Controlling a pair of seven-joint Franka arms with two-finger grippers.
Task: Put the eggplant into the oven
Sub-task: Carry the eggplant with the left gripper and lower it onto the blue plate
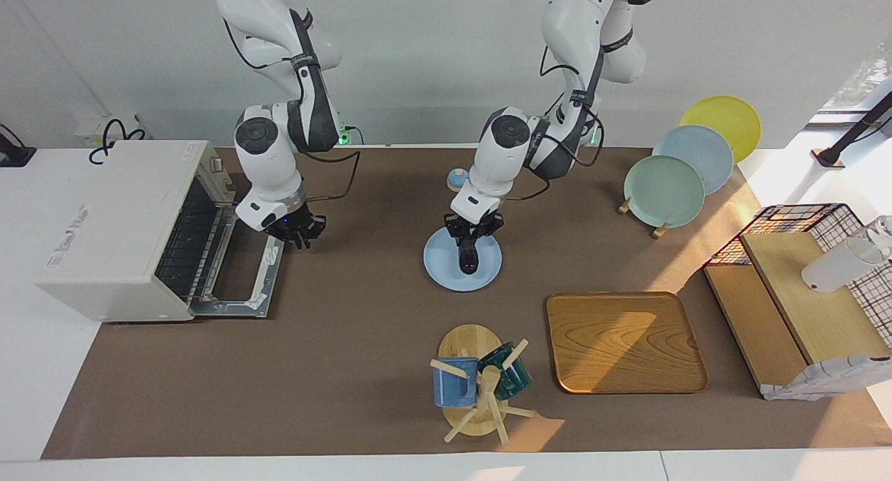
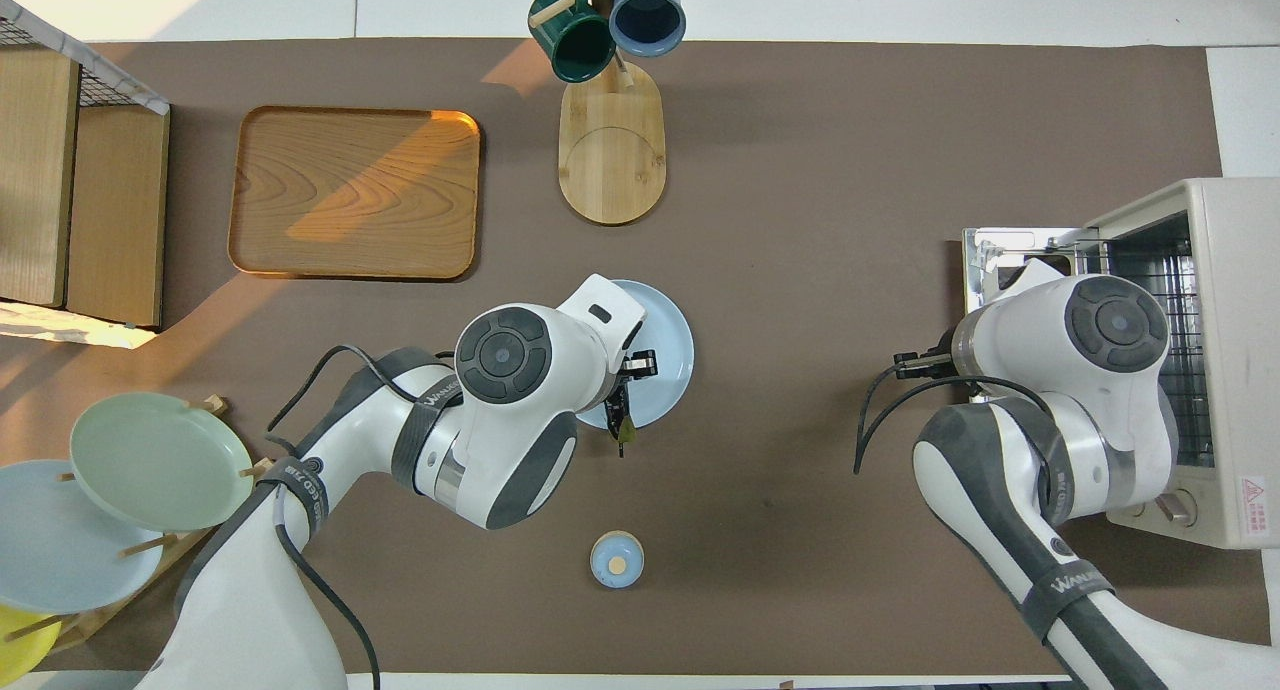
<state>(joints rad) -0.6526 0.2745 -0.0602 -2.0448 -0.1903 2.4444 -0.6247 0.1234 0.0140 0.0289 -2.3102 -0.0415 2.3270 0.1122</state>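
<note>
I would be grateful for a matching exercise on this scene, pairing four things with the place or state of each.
Things:
1. eggplant
2. oven
3. wooden tray
4. blue mug

Places or states:
a. hangs on the mug rack
b. door dropped open
c. held in the left tool over the light blue plate
d. lies flat beside the mug rack, toward the left arm's end of the table

Pairs: 1-c, 2-b, 3-d, 4-a

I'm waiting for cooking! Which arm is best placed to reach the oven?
Likely right: the right pincer hangs by the open boxy off-white oven; the left pincer holds the dark purple eggplant over the light blue plate.
</note>
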